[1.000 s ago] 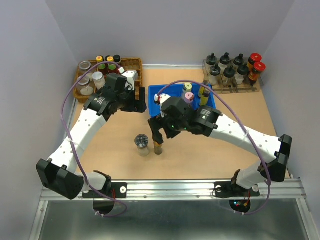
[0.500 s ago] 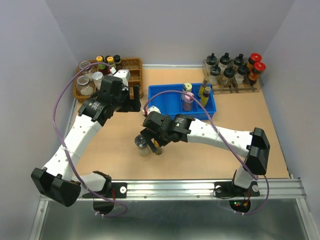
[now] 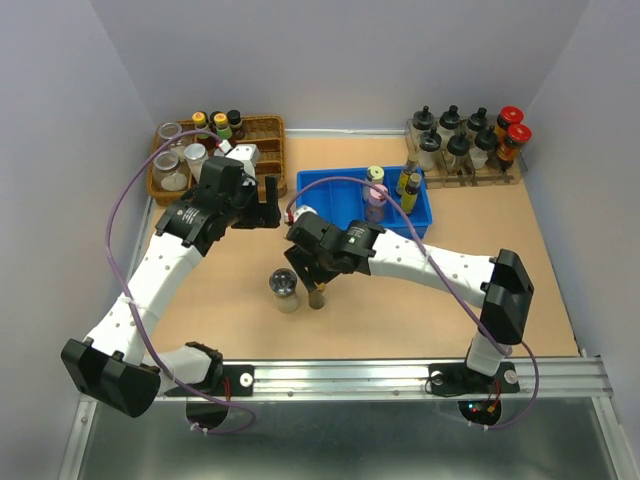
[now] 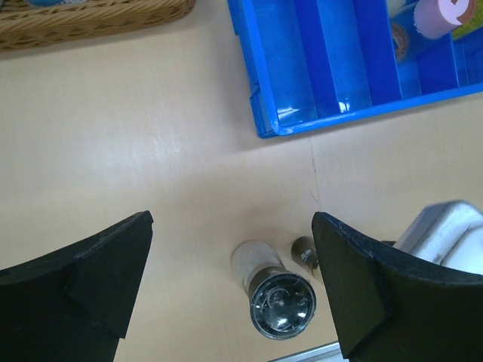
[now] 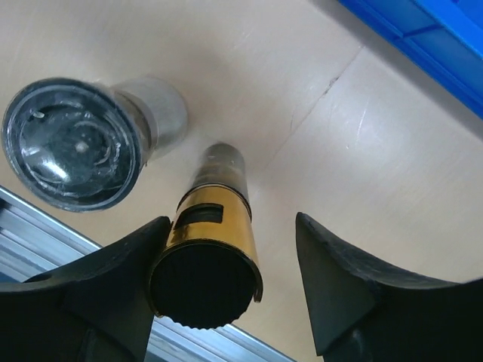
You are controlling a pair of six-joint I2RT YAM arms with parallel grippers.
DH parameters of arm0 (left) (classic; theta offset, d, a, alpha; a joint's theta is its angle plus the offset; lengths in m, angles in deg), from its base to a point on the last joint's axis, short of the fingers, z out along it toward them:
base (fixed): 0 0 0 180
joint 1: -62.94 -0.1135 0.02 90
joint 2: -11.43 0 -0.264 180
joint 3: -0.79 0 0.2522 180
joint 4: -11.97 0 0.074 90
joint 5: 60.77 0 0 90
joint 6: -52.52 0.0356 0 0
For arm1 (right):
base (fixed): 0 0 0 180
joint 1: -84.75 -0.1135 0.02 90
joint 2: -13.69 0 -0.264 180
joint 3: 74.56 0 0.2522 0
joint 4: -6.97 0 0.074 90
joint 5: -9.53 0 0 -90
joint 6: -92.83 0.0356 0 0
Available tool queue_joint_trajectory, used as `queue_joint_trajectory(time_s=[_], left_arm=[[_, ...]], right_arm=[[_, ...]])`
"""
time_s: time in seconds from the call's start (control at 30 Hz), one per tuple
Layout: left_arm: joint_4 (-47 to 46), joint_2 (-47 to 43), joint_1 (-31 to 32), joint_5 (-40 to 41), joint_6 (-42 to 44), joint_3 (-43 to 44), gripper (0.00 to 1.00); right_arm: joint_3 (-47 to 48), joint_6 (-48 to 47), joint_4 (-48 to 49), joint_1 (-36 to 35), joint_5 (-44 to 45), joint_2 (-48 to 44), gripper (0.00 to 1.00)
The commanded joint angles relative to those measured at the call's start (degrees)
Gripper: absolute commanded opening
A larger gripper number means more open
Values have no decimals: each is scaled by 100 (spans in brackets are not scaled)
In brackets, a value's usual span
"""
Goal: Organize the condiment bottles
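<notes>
A slim brown bottle (image 3: pixel 317 296) with a gold band and black cap (image 5: pixel 207 256) stands on the table beside a silver-lidded clear jar (image 3: pixel 285 291) (image 5: pixel 75 143). My right gripper (image 3: pixel 311 277) (image 5: pixel 226 279) is open, with its fingers on either side of the slim bottle's cap; the bottle is close against the left finger. My left gripper (image 3: pixel 266 197) (image 4: pixel 232 249) is open and empty, above the table and looking down on the jar (image 4: pixel 275 290). The blue tray (image 3: pixel 335 190) holds a pale-green-lidded jar (image 3: pixel 375 175), a pink-lidded jar (image 3: pixel 376 199) and two slim bottles (image 3: pixel 408 184).
A wicker basket (image 3: pixel 266 128) with several jars and bottles stands at the back left. A rack (image 3: pixel 462 170) with clear cruets and red-capped bottles (image 3: pixel 513 125) stands at the back right. A metal rail (image 3: pixel 340 375) runs along the near edge.
The right arm has folded in and its gripper has come down around the slim bottle's cap. The left gripper has drawn back a little to the left of the tray.
</notes>
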Motion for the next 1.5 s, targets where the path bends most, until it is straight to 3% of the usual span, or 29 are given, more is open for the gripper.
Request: queue_joint_trajectory(time_s=[0.0,0.03,0.1,0.13,0.2,0.3,0.5,0.93,1.27,1.47], left_arm=[[-130,-165,-8,-284,7,-112,99],[-130,-148,-8,-319,7,-129,99],[-130,-148,-8,-389,42,-120,99],[-104,-113,-8,-407,42,-120,99],[-78,-95,-8,-495,77,-94,99],[-16,-86,-8,-661,156,-76,99],[361,-69,-8,-1180,446,-190,99],[784,2,571,-1040,139,-894,99],[582,353,1099,-671,25,-1026,99],[564,485,1161,-381,69,-1061,99]], right_arm=[[57,-166,428,259,-438,-170,55],[40,-166,428,294,-456,-196,42],[4,-166,428,356,-465,-249,26],[-39,-175,419,374,-491,-275,12],[-92,-149,384,444,-500,-477,0],[56,-113,60,584,-386,-775,0],[1444,-183,-705,1119,-52,-882,0],[3966,-517,-917,2394,432,646,0],[4741,-632,-574,2817,642,1877,0],[4891,-623,-460,3160,195,2334,0]])
